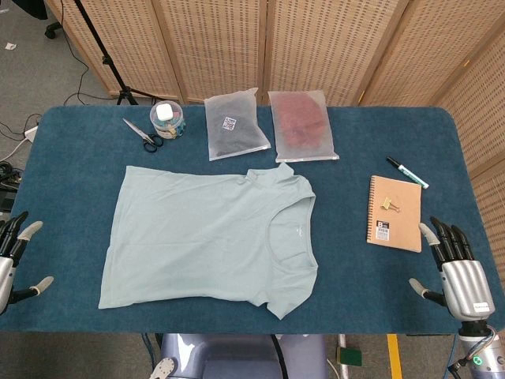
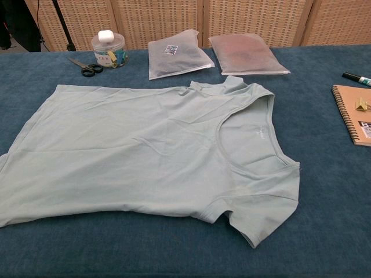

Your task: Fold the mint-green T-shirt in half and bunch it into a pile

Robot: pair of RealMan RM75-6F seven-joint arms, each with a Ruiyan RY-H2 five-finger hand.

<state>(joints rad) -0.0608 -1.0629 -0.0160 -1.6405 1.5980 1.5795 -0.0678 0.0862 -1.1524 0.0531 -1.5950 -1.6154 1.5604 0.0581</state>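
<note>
The mint-green T-shirt (image 1: 209,233) (image 2: 145,153) lies spread flat on the blue table (image 1: 71,158), neckline toward the right, hem toward the left. One sleeve points to the far side, the other to the near edge. My left hand (image 1: 14,257) hovers at the table's left edge, fingers apart, holding nothing, well left of the shirt's hem. Near the front right corner is my right hand (image 1: 454,264), its fingers spread and empty, some way right of the collar. Neither hand appears in the chest view.
Behind the shirt lie scissors (image 1: 142,134), a clear jar (image 1: 167,120) and two bagged garments (image 1: 233,122) (image 1: 301,125). A brown spiral notebook (image 1: 394,213) with a clip and a marker (image 1: 406,171) sit to the right. Wicker screens stand behind the table.
</note>
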